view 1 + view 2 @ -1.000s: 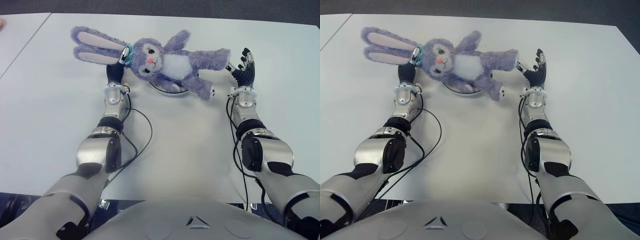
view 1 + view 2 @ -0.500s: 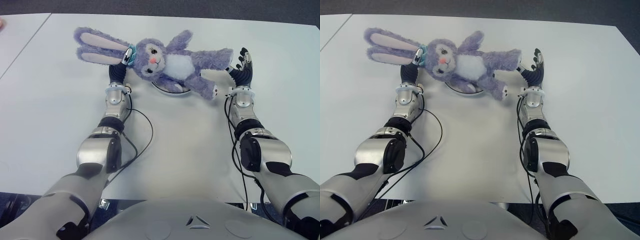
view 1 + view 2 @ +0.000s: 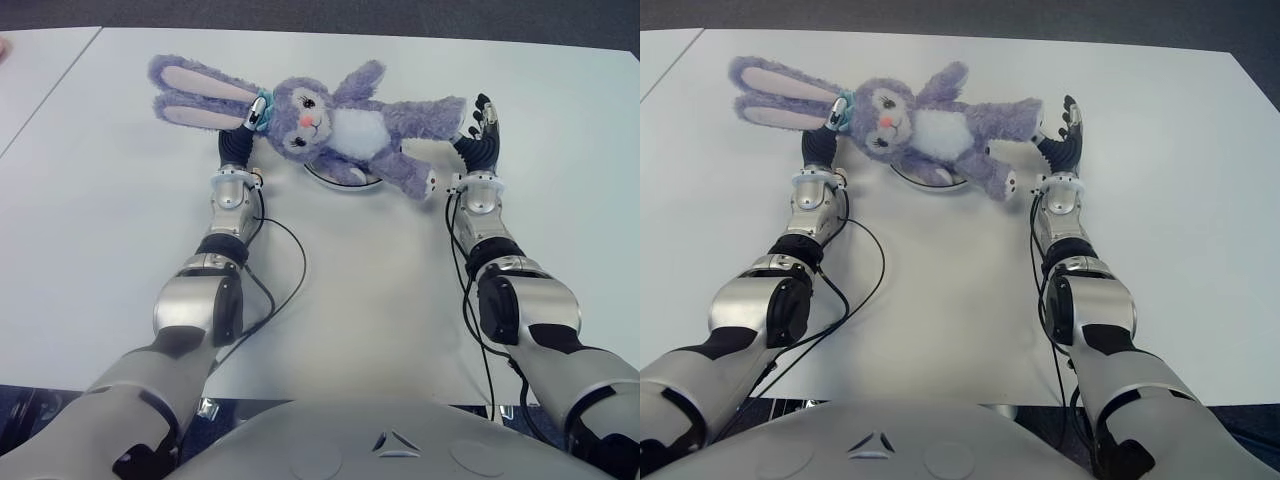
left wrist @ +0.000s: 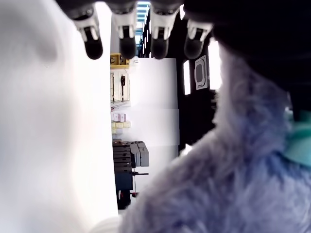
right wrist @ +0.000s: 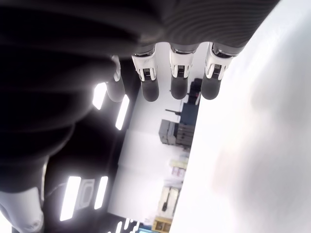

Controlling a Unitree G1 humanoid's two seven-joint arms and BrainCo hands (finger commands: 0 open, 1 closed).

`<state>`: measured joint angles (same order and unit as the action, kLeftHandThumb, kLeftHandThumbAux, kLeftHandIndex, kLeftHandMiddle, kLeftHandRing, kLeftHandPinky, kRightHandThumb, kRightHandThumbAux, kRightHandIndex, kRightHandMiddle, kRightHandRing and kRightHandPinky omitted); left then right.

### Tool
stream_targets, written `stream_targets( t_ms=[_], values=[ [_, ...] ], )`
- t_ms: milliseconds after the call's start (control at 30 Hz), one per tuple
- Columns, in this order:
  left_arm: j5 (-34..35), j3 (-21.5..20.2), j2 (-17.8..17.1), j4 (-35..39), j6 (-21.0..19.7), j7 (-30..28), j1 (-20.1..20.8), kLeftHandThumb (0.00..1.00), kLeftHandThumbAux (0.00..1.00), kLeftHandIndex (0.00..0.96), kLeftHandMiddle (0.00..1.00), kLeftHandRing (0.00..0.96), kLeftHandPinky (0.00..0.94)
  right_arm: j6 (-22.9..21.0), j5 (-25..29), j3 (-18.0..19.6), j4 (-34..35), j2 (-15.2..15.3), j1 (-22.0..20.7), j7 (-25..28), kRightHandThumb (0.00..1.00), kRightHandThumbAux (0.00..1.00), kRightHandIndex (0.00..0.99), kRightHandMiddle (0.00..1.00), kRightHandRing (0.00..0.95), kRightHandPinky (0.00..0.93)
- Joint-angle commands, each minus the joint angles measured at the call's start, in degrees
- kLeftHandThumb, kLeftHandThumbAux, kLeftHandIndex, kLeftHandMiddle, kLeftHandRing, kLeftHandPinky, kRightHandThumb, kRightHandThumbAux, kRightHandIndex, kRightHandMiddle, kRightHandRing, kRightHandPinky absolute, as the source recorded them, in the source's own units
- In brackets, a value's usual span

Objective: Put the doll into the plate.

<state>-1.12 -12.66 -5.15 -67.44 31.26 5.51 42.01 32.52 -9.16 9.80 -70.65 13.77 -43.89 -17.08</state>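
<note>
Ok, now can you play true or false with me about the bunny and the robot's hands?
1. The bunny doll is purple. True.
2. The doll lies far away from the plate. False: its body lies across the plate, hiding most of it.
3. The left hand is by the bunny's head. True.
4. The right hand is squeezing a ball. False: its fingers are straight and hold nothing, beside the doll's leg.
5. The table is white. True.

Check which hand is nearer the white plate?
Left. The left hand sits just beside the white round plate, under the purple plush bunny's head; the right hand is farther, by its foot.
</note>
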Motion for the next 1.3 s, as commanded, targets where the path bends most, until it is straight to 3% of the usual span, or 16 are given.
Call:
stream_targets(
  t_ms=[33,400,1067,1300],
  values=[
    [-0.9,1.1,6.1,-9.5,-4.2,-1.9,-16.4,0.0,0.42,0.0,0.029,0.018,0.0,-1.1,-3.3,-3.8,-7.1,-8.8,15.4,-2.0,0.0,0.631,0.07,0.071,0.051,0.053],
    [-0.8,1.0,6.2,-9.4,-4.0,-1.7,-16.5,0.0,0.418,0.0,0.03,0.021,0.008,-2.5,-3.1,-5.1,-7.2,-8.6,15.8,-2.1,0.0,0.683,0.041,0.057,0.044,0.041],
    [-0.8,1.0,6.1,-9.4,-4.6,-1.0,-16.4,0.0,0.416,0.0,0.034,0.025,0.01,-4.2,-2.8,-6.3,-7.3,-8.3,15.9,-2.8,0.0,0.675,0.023,0.051,0.037,0.034],
    [-0.8,1.0,6.1,-9.4,-4.6,-0.8,-16.4,0.0,0.416,0.0,0.036,0.027,0.015,-5.1,-1.1,-5.0,-7.3,-8.3,16.0,0.1,0.0,0.705,0.025,0.06,0.046,0.056]
  ],
)
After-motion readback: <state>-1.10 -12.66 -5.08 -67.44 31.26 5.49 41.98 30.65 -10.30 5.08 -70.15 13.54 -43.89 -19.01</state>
